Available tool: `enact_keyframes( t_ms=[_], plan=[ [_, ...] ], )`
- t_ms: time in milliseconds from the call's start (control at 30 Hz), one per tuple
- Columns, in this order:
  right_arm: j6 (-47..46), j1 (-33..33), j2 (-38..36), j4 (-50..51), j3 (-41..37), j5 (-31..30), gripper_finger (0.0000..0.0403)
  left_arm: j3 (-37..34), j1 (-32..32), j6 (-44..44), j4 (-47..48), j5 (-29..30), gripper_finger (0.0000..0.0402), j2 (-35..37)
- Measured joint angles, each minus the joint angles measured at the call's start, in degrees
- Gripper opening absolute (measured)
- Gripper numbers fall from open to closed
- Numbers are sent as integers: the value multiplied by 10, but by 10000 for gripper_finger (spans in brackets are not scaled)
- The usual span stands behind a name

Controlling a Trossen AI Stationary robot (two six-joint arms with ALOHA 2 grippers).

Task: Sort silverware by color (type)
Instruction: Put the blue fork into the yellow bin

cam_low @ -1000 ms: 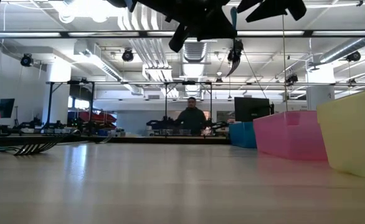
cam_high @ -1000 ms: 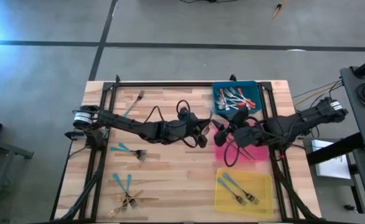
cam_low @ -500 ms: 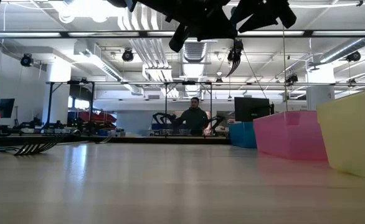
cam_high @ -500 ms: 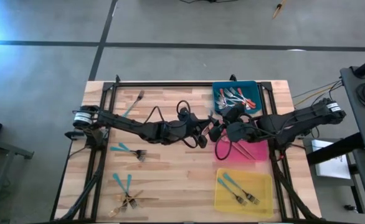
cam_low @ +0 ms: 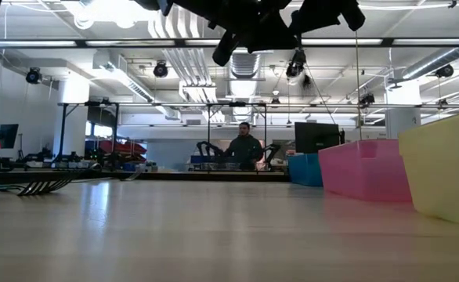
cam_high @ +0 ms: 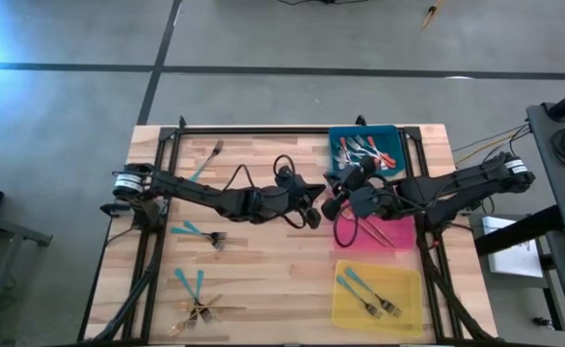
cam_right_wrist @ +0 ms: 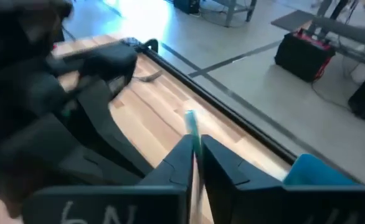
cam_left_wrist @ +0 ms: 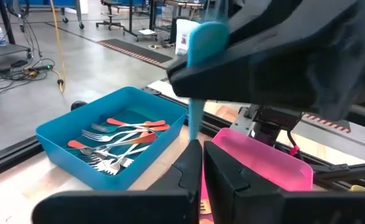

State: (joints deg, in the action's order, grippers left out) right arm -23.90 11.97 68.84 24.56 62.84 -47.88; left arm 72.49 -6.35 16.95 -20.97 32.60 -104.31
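Observation:
A teal-handled fork (cam_left_wrist: 195, 106) is held in the air over the table's middle, between both grippers. My left gripper (cam_high: 318, 198) reaches in from the left and is shut on it. My right gripper (cam_high: 346, 193) comes from the right and is shut on the same fork. The fork's tines (cam_low: 296, 69) show below the arms in the low view. More silverware lies loose on the left half of the table: teal-handled forks (cam_high: 201, 234) and gold ones (cam_high: 201, 310). My left gripper pinches the fork's teal handle (cam_left_wrist: 195, 134) between its two fingers (cam_left_wrist: 184, 163). The handle sticks out past the fingertips to its broad free end (cam_left_wrist: 205, 37). The fork is lifted clear of the table. My right gripper pinches the teal handle (cam_right_wrist: 190, 124) between its two fingers (cam_right_wrist: 181, 155), farther along than the left gripper's hold. It comes level from the table's right. A short stub of handle shows past its fingertips.
A blue tray (cam_high: 390, 133) with red-handled forks stands at the far right. Nearer lie a pink tray (cam_high: 403, 241) and a yellow tray (cam_high: 408, 289) holding teal-handled forks. A person (cam_low: 243, 149) stands far off in the room.
My right gripper has moved toward the table's left, up to the left gripper, and its fingers have shut on the fork's teal handle. The left arm has kept still with the fork.

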Motion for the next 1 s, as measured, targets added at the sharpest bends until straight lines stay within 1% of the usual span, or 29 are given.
enact_keyframes(
  t_ms=[100,200,300,367,433,467,533,600,700,767,900,933,1000],
  plan=[
    [10,-1,0,-4,0,7,11,0,-1,0,-1,0,1,0],
    [17,0,0,2,11,31,10,0,-1,-17,8,-1,1,0],
    [21,0,-4,57,38,47,9,0,-1,-41,41,-1,1,3],
    [5,0,-7,109,61,70,9,0,-2,-44,80,-2,1,8],
    [-27,0,-9,169,83,120,9,0,-4,-45,129,-6,0,17],
    [-41,2,-9,195,92,157,9,0,-5,-44,156,-6,0,21],
    [-70,10,-9,240,105,253,9,0,-9,-43,207,-6,0,30],
    [-100,30,-7,262,107,340,9,0,-15,-39,254,-6,0,36],
    [-145,78,-5,261,98,426,9,0,-23,-29,321,-7,0,48],
    [-184,121,-1,259,92,447,9,0,-27,-18,371,-10,0,56],
    [-275,212,16,257,84,448,9,0,-30,10,464,-16,0,67],
    [-297,233,25,257,82,445,9,0,-30,16,481,-18,0,71],
    [-337,269,46,258,76,419,9,0,-30,22,512,-30,0,78]
  ],
)
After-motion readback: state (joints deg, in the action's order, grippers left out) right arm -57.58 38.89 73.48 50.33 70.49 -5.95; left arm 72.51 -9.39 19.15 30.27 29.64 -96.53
